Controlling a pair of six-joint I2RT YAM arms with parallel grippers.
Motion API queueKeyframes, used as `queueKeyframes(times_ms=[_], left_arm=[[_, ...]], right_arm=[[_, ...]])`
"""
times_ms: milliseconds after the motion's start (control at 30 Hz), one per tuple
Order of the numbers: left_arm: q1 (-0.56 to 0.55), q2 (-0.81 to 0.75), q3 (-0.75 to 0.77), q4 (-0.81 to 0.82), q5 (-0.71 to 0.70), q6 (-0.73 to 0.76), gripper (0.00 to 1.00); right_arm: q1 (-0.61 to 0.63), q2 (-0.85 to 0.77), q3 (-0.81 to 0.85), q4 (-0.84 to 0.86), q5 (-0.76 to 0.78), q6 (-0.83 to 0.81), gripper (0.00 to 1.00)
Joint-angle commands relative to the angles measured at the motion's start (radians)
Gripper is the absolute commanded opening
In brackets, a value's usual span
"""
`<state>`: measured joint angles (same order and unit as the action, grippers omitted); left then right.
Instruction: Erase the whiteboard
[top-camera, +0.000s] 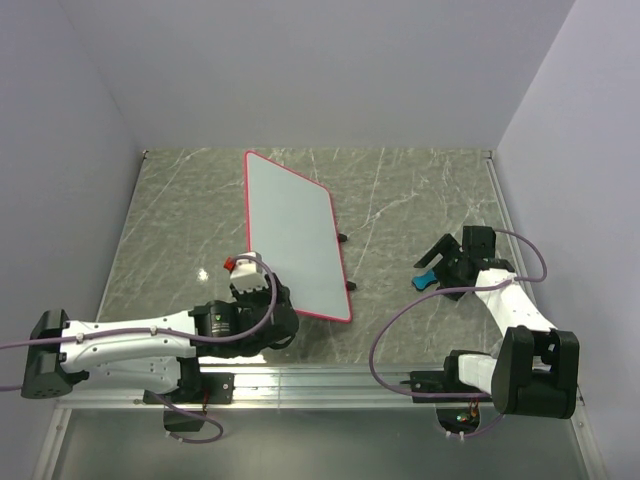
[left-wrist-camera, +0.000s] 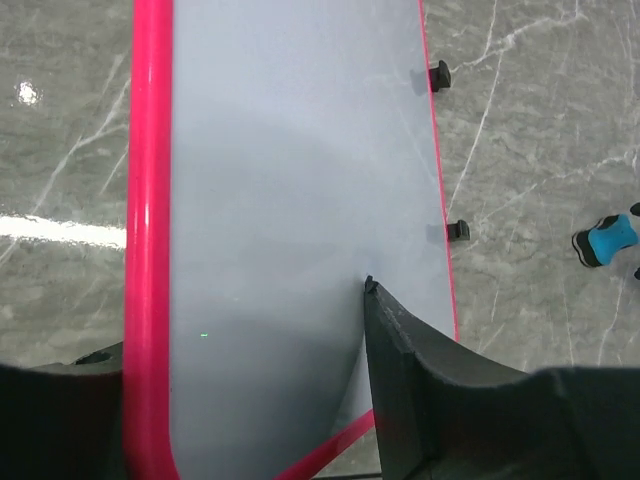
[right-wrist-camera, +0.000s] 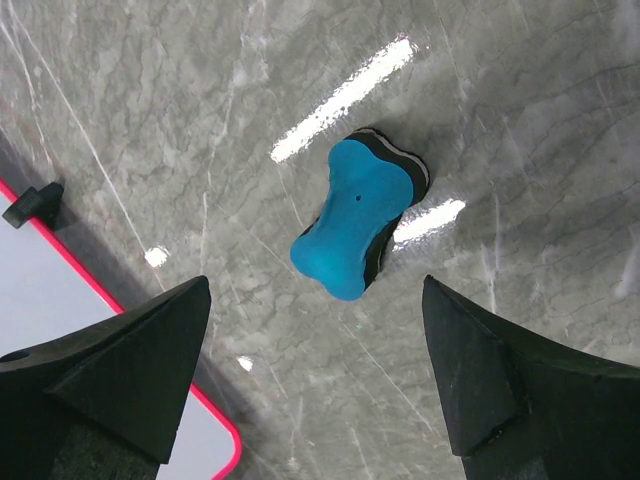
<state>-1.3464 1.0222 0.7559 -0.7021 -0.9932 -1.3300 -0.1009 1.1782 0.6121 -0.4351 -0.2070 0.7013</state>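
Note:
The whiteboard (top-camera: 292, 232) lies slanted on the marble table, white with a thin red-pink frame and two black feet on its right edge; I see no marks on it. My left gripper (top-camera: 255, 282) is open over its near-left corner, and in the left wrist view (left-wrist-camera: 245, 315) the fingers straddle the left frame. The right fingertip (left-wrist-camera: 372, 292) is on or just above the board (left-wrist-camera: 300, 150). The blue eraser (top-camera: 427, 280) lies right of the board. My right gripper (top-camera: 442, 262) is open and empty above the eraser (right-wrist-camera: 360, 215), whose near end lies level with the fingertips (right-wrist-camera: 316, 288).
A small red item (top-camera: 228, 264) sits beside my left gripper. Grey walls enclose the table on three sides. A metal rail (top-camera: 330, 385) runs along the near edge. A corner of the board (right-wrist-camera: 40, 260) and one foot (right-wrist-camera: 30, 205) show in the right wrist view.

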Motion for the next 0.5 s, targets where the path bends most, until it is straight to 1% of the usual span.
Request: queueKeyframes(times_ms=[0, 100, 233, 300, 367, 467], left_arm=[[-0.030, 0.004, -0.020, -0.166, 0.091, 0.061, 0.54], [-0.040, 0.022, -0.003, -0.174, 0.090, 0.066, 0.54], [-0.060, 0.050, 0.040, -0.224, 0.077, 0.052, 0.55], [-0.074, 0.067, 0.060, -0.246, 0.068, 0.051, 0.57], [-0.089, 0.082, 0.092, -0.273, 0.054, 0.052, 0.61], [-0.103, 0.104, 0.129, -0.289, 0.042, 0.071, 0.63]], right_arm=[[-0.008, -0.023, -0.014, 0.029, 0.014, 0.001, 0.93], [-0.006, -0.015, -0.014, 0.036, 0.011, 0.003, 0.93], [-0.006, -0.002, -0.014, 0.047, 0.009, 0.006, 0.93], [-0.008, 0.008, -0.012, 0.055, 0.008, 0.007, 0.93], [-0.008, 0.014, -0.012, 0.059, 0.006, 0.007, 0.93], [-0.006, 0.026, -0.011, 0.067, 0.004, 0.009, 0.93]])
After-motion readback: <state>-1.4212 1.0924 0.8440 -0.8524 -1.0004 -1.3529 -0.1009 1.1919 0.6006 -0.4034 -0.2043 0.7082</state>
